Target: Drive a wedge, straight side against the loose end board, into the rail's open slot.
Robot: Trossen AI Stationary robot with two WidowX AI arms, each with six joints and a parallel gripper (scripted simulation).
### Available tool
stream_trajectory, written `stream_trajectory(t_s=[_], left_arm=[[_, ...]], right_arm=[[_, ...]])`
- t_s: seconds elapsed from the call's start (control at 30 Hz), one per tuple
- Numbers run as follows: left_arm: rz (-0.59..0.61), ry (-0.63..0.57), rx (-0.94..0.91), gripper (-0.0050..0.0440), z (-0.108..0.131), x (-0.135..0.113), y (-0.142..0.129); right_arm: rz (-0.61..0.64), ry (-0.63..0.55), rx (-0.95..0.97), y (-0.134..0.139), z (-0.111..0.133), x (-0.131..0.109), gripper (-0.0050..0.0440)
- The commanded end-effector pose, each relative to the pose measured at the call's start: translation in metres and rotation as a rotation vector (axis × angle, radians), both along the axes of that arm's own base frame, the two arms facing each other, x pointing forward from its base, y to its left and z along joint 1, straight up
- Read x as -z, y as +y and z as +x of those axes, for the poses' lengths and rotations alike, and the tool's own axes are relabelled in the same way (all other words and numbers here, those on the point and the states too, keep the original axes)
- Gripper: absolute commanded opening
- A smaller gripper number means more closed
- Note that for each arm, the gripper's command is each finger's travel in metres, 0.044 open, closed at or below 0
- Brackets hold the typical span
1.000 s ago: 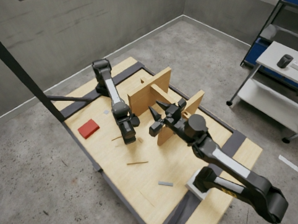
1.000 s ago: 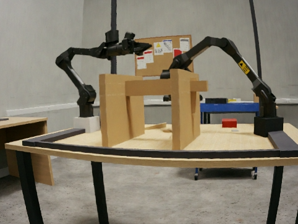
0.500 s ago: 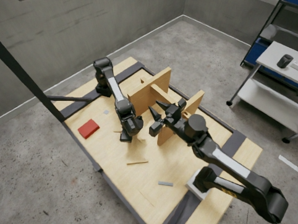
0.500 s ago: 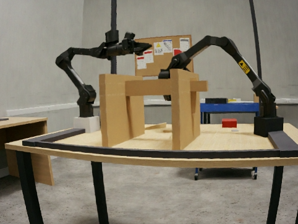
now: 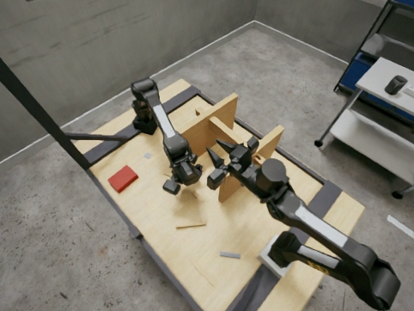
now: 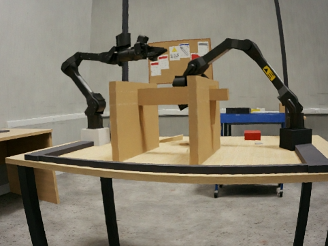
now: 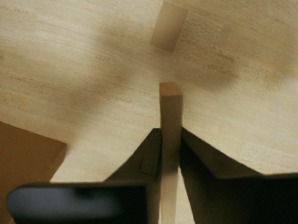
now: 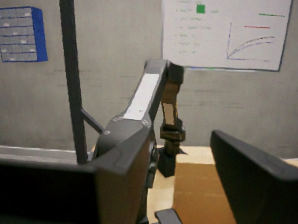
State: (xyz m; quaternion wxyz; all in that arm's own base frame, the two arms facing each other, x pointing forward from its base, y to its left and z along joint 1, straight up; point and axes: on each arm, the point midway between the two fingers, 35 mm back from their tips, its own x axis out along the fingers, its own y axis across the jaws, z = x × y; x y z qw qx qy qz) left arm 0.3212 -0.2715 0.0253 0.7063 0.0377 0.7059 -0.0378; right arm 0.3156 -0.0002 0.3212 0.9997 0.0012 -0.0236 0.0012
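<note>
Overhead, our left gripper pinches what is probably the wedge above the table, the rail towards one o'clock; our right gripper hovers half-spread.

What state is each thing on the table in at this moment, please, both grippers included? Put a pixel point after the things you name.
left gripper (image 7: pixel 171 137): shut on a wooden strip
wooden strip (image 7: pixel 171 112): held, off the table
right gripper (image 5: pixel 215 149) (image 6: pixel 166 51): partly open, holding nothing
end boards (image 5: pixel 206 129) (image 6: pixel 134 119): both upright
rail (image 5: pixel 225 131) (image 6: pixel 163 96): level, bridging the boards
red block (image 5: pixel 123 179) (image 6: pixel 252 135): lying on the table
</note>
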Motion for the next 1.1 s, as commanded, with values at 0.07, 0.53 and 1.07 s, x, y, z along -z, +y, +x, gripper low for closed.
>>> stream_trajectory(t_s=[0.07,0.53,1.07], left_arm=[[-0.032,-0.037,0.15,0.001,0.006,-0.018,0.003],[-0.022,-0.047,0.641,0.001,0.016,-0.018,0.021],[-0.004,-0.013,0.73,0.001,0.015,0.003,0.025]], right_arm=[[0.001,0.003,-0.005,0.001,-0.001,0.002,0.018],[0.001,0.003,-0.005,0.001,-0.001,0.002,0.018],[0.001,0.003,-0.005,0.001,-0.001,0.002,0.018]])
